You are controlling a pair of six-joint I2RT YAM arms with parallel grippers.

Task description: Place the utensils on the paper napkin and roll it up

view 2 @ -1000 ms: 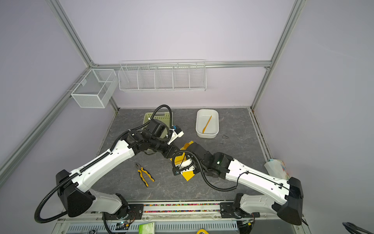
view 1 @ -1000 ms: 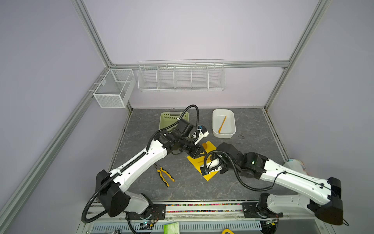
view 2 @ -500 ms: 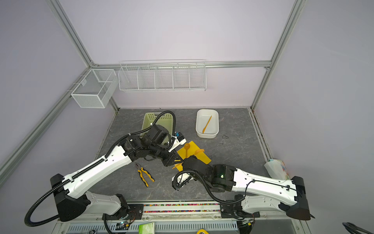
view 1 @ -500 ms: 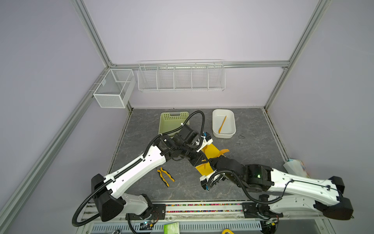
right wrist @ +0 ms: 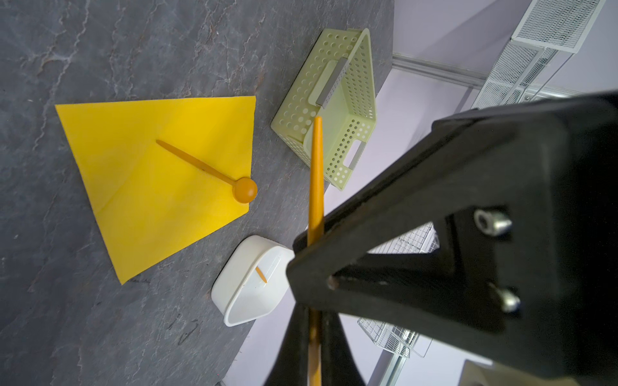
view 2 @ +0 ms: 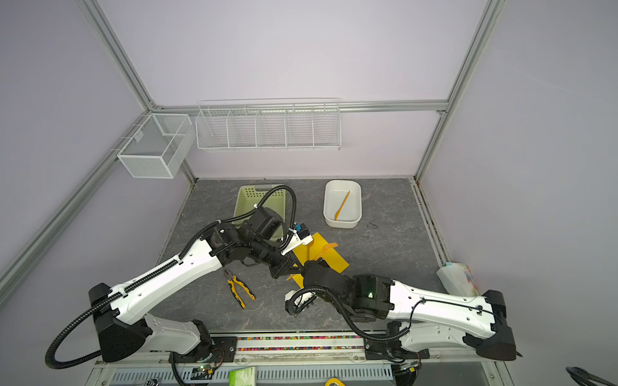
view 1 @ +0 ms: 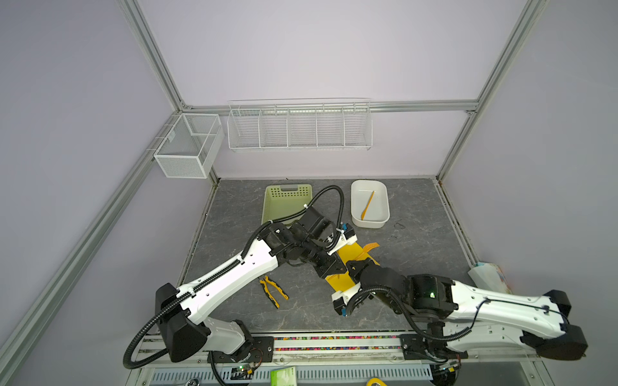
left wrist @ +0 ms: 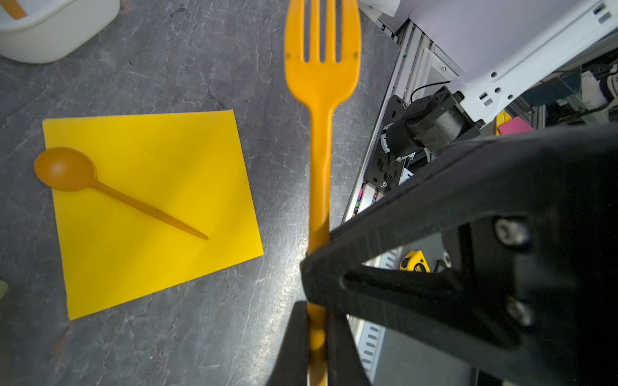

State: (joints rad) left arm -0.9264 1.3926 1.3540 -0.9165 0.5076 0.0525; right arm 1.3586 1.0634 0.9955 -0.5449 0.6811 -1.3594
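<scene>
The yellow napkin point(view 1: 351, 259) lies flat mid-frame in a top view, the orange spoon point(left wrist: 100, 187) diagonal on it, the orange fork point(left wrist: 321, 100) gripped aloft.

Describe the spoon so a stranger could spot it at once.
On the grey table lies a yellow napkin. The orange round-bowled spoon rests on it, alone there: the fork is held aloft, a third piece sits in the white tub.

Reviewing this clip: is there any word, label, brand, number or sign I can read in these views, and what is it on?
No text can be read in any view.
Packet at the far right in both top views: coloured print, too blurred to read.
Green box at the bottom edge: print too small.
Tag on the mesh basket: too small to read.
</scene>
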